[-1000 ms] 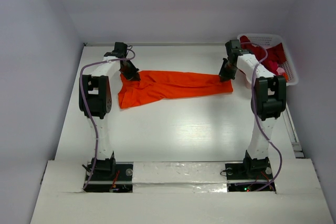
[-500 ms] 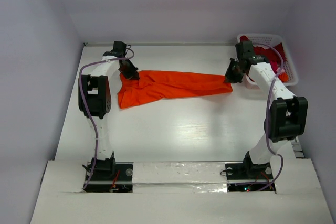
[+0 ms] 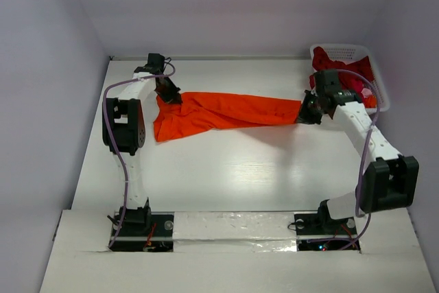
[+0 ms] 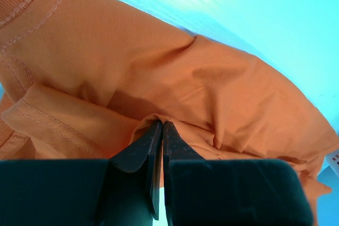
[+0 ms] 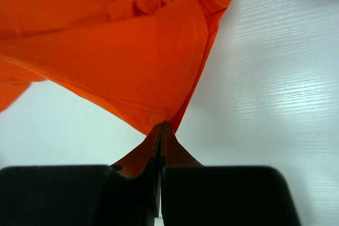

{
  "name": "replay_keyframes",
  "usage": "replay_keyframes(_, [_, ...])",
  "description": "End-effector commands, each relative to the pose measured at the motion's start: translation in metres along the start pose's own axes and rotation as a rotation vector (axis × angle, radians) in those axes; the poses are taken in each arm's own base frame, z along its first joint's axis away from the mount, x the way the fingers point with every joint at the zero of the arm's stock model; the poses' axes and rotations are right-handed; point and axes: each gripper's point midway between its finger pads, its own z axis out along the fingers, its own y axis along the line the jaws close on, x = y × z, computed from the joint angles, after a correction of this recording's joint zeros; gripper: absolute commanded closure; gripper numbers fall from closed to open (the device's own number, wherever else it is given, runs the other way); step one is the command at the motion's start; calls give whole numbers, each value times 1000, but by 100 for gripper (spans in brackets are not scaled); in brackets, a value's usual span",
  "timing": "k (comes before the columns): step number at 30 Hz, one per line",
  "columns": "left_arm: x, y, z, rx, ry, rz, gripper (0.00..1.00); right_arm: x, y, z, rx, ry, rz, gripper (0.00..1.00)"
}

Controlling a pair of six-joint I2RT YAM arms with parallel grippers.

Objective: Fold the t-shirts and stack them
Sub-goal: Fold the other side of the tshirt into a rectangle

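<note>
A bright orange-red t-shirt (image 3: 219, 112) lies stretched in a long band across the far half of the table. My left gripper (image 3: 169, 96) is shut on its left end, pinching a fold of the cloth (image 4: 175, 78) between its fingertips. My right gripper (image 3: 306, 114) is shut on the right end, where a hemmed corner (image 5: 164, 117) is clamped and lifted off the table. Dark crimson t-shirts (image 3: 353, 77) with a bit of pink sit heaped in the basket.
A white lattice basket (image 3: 346, 51) stands at the back right corner, just behind my right arm. Grey walls close in the table on the left, back and right. The arm bases (image 3: 137, 221) sit at the near edge.
My right arm has swung outward to the right and drawn the shirt's right end a little toward the near side, pulling the cloth tauter. The left gripper has held still.
</note>
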Motion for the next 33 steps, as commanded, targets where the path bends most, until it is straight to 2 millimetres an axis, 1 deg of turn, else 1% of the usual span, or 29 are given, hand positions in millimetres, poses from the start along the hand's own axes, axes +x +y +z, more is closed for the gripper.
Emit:
replay_keyframes(1, [-12,-9,-15,22,-37,12,100,-2,3,-20,-19,-50,11,100])
replay_keyframes(4, [-12,-11,-17,25,-40,13,100,1,3,-26,-26,-56,19,100])
replay_keyframes(9, [-14,-11,-17,25,-42,15,100,15,-2,-27,-27,-33,30,100])
replay_keyframes(11, [-13,-12,-17,27,-40,14,100,19,-3,-31,-30,-32,28,100])
replay_keyframes(15, [-14,-13,-18,29,-42,16,100,33,-8,-35,-28,-3,28,100])
replay_keyframes(16, [-14,-13,-18,29,-40,17,100,40,-12,-34,-22,11,29,100])
replay_keyframes(18, [-15,-14,-19,31,-40,22,100,47,-15,-39,-27,8,33,100])
replay_keyframes(19, [-14,-13,-18,27,-34,24,100,55,-20,-36,-18,26,37,100])
replay_keyframes(22, [-14,-13,-18,22,-30,31,100,69,-24,-38,-27,43,43,100])
replay_keyframes(23, [-18,-9,-19,17,-35,26,100,78,-28,-35,-21,65,44,100])
replay_keyframes(26, [-20,-11,-22,19,-43,28,100,88,-34,-33,-15,81,40,100])
replay_keyframes(33, [-22,-14,-26,23,-48,29,100,97,-34,-24,-10,149,-5,100])
